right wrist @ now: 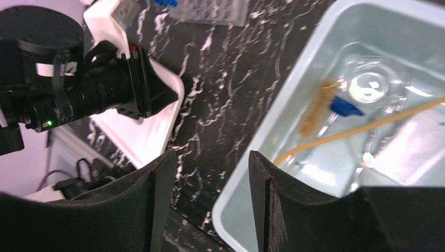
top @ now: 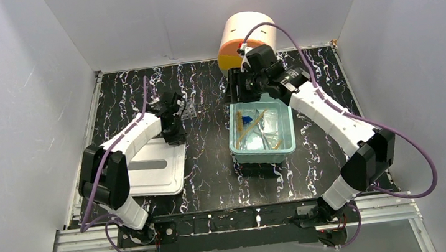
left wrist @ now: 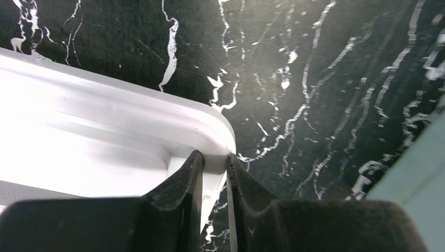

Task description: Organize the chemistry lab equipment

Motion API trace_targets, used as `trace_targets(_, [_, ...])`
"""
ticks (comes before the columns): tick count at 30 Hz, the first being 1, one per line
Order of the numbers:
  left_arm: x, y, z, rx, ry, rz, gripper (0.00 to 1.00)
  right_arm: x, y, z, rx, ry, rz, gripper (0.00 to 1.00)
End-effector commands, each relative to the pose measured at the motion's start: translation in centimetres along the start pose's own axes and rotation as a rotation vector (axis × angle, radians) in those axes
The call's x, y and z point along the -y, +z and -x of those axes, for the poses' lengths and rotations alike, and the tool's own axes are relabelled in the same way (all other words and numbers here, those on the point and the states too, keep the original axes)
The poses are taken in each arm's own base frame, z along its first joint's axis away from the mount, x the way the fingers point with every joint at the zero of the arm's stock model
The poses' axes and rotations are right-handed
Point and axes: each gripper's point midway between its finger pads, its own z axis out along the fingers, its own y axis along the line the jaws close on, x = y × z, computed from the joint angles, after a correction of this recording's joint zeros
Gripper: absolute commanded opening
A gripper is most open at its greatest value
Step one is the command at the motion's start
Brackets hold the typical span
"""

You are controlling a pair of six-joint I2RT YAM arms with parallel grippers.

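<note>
loose items (top: 257,128) are gathered in the teal bin (top: 264,158); the tube rack (top: 189,109) is left out. a white lid (left wrist: 105,121), seemingly, is pinched by the left tool (left wrist: 214,156); the right tool (right wrist: 211,157) is open.

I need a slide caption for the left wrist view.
Left pincer closed on the corner rim of the white lid on the black marble table.
</note>
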Motion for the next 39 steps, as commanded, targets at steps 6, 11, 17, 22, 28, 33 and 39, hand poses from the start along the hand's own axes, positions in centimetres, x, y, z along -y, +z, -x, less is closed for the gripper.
trace_targets(6, [2.0, -5.7, 2.6, 0.071, -0.089, -0.141, 0.00, -5.6, 1.6, -1.3, 0.017, 0.084, 0.289, 0.66])
trace_targets(11, [3.4, -7.0, 2.4, 0.039, -0.192, -0.225, 0.00, -6.5, 3.2, -3.6, 0.052, 0.052, 0.336, 0.74])
trace_targets(17, [3.7, -8.6, 3.5, 0.034, -0.267, -0.286, 0.00, -7.7, 3.8, -5.2, 0.071, 0.017, 0.420, 0.79])
trace_targets(22, [4.1, -9.3, 4.0, 0.016, -0.293, -0.341, 0.00, -8.6, 5.3, -6.9, 0.028, 0.006, 0.414, 0.79])
trace_targets(28, [4.7, -10.1, 4.3, 0.000, -0.335, -0.399, 0.00, -10.3, 7.4, -8.1, -0.017, -0.004, 0.418, 0.78])
trace_targets(33, [5.0, -11.2, 4.7, -0.004, -0.378, -0.450, 0.00, -11.3, 9.0, -9.8, -0.084, 0.022, 0.428, 0.80])
trace_targets(39, [5.0, -11.9, 5.1, -0.010, -0.419, -0.494, 0.00, -12.5, 10.6, -10.6, -0.142, 0.051, 0.471, 0.83])
